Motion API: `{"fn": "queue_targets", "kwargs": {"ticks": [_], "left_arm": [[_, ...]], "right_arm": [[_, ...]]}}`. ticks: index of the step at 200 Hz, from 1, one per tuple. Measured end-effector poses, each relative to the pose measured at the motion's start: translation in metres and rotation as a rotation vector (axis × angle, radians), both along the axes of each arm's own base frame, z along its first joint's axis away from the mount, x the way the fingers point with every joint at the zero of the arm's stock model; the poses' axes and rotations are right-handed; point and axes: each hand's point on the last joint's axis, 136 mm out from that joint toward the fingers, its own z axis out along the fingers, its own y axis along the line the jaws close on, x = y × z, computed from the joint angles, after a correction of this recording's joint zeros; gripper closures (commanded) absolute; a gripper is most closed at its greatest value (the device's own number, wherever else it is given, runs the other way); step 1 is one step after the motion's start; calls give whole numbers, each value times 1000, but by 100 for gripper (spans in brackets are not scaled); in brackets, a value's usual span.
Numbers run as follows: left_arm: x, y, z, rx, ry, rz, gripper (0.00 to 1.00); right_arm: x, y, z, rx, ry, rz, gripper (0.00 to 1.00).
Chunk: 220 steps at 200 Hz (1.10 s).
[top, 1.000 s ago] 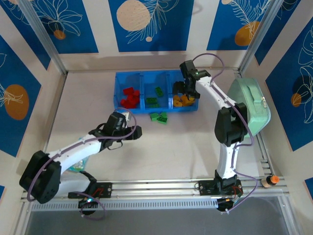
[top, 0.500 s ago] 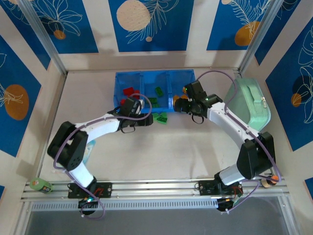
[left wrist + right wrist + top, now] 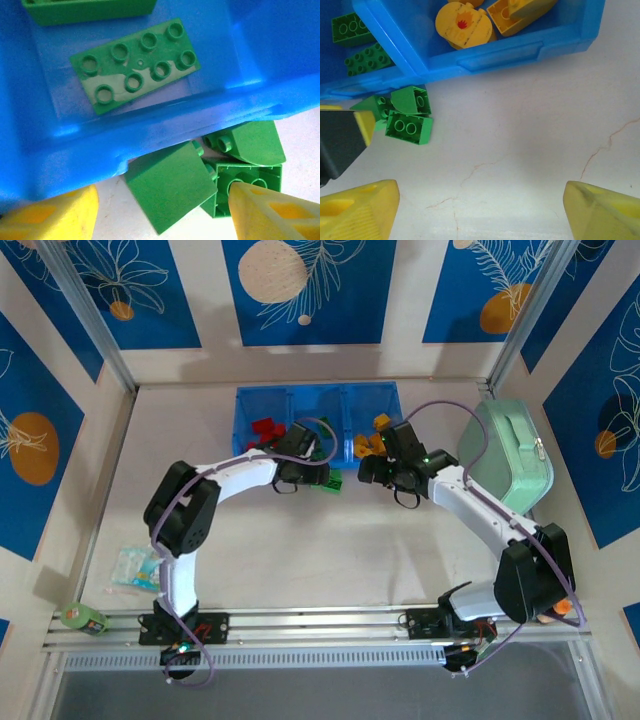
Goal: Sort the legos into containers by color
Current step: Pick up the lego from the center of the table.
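Three loose green studded plastic legos lie bunched on the pale table, touching the near wall of the translucent blue three-compartment plastic tray below its middle compartment, a little above the centre of the top view. In the left wrist view they sit in the lower right, one smooth-faced brick tilted against two others. Inside the tray wall above them lies a flat green eight-stud plate. In the top view red bricks fill the tray's left compartment and yellow-orange bricks the right. The left gripper hangs right over the green bunch, its yellow fingers spread wide to either side, gripping nothing. The right gripper hovers over bare table just right of the bunch, its jaws also wide apart and empty, with the loose green pieces at the left of its view. A mint-green rounded case stands at the right of the top view, and a pale blue packet lies lower left.
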Motion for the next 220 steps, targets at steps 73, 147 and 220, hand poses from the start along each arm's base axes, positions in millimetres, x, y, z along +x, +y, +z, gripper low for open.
{"fn": "queue_targets", "kwargs": {"ticks": [73, 147, 220], "left_arm": [[6, -1, -17, 75, 25, 28, 46], [1, 11, -18, 101, 10, 51, 53], [-27, 38, -14, 133, 24, 74, 59]], "right_arm": [[-10, -7, 3, 6, -23, -11, 15], [-13, -5, 3, 13, -24, -13, 15], [-17, -5, -4, 12, -10, -13, 15]]}}
